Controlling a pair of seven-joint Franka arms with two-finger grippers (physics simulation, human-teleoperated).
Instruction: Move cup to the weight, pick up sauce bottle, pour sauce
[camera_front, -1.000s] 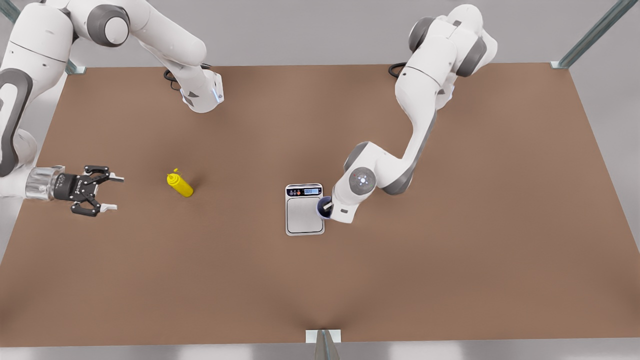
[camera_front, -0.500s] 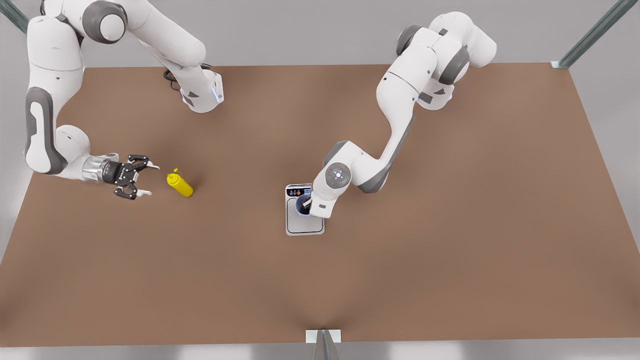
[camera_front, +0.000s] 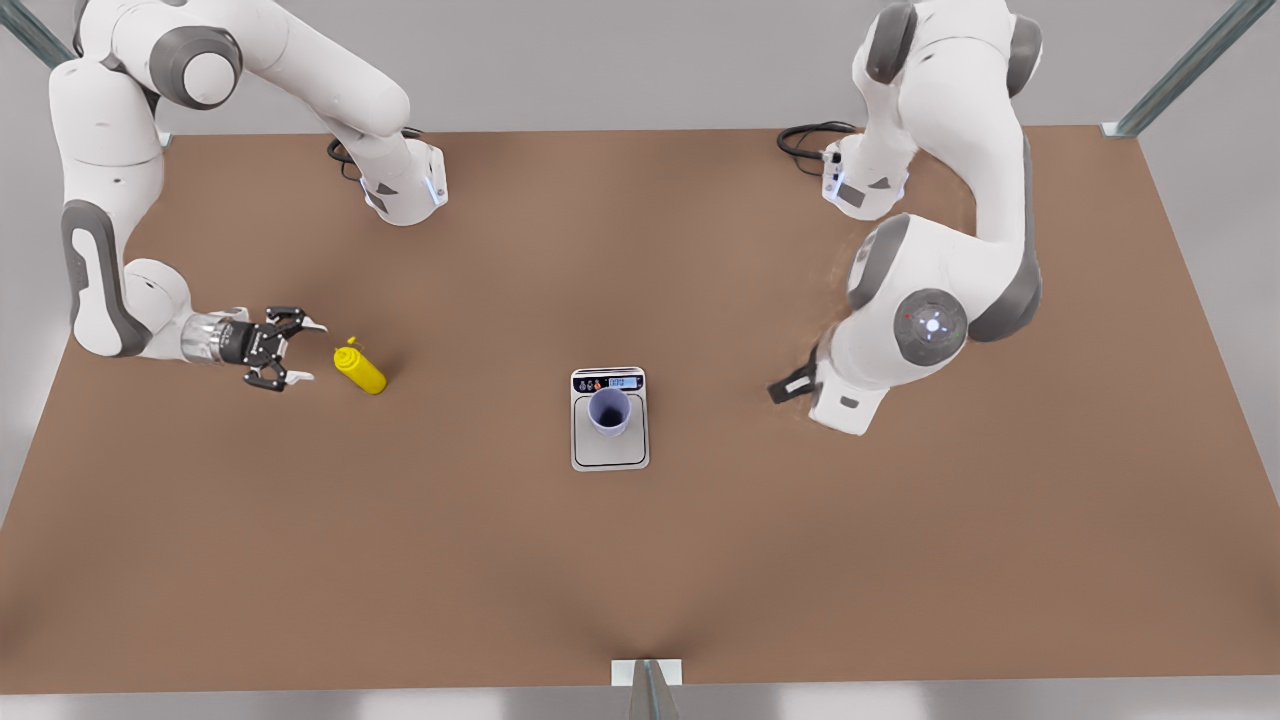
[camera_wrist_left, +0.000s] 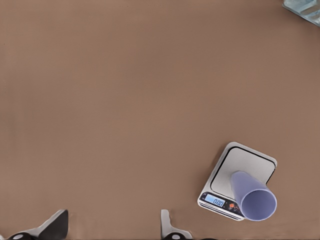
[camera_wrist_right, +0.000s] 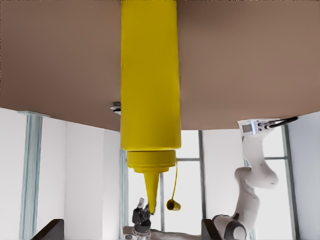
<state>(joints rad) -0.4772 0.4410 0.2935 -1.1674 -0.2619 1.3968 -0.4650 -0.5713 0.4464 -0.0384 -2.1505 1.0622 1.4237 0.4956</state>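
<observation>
You are working over a brown table (camera_front: 640, 580), with the scale (camera_front: 610, 455) near its middle. The cup (camera_front: 609, 410) is already sitting on the plate, toward the display end and within the plate's edges, so that step looks finished.

The left claw (camera_front: 788, 387) is hanging open at the front view's right, well apart from the scale, and this arm is moving away from it. Its wrist view is showing the two fingers spread and empty, with the scale (camera_wrist_left: 240, 165) and the cup (camera_wrist_left: 255, 197) farther off.

The right claw (camera_front: 300, 352) is sitting open at the front view's left, just beside the yellow bottle (camera_front: 360, 370) but not touching it. The bottle appears to be standing on the table.

Here is what you are risking:
- The bottle is slim and light. If one finger is reaching it first, it is likely tipping or skidding away.
- In the right wrist view the bottle (camera_wrist_right: 149, 75) is lying between the open fingers, and its little cap (camera_wrist_right: 173, 204) is dangling off the nozzle. Squeezing too hard could be pushing sauce out early.
- The cup is narrow. Pouring off-centre would be putting sauce on the scale, and brushing the cup could be knocking it off the plate.
</observation>
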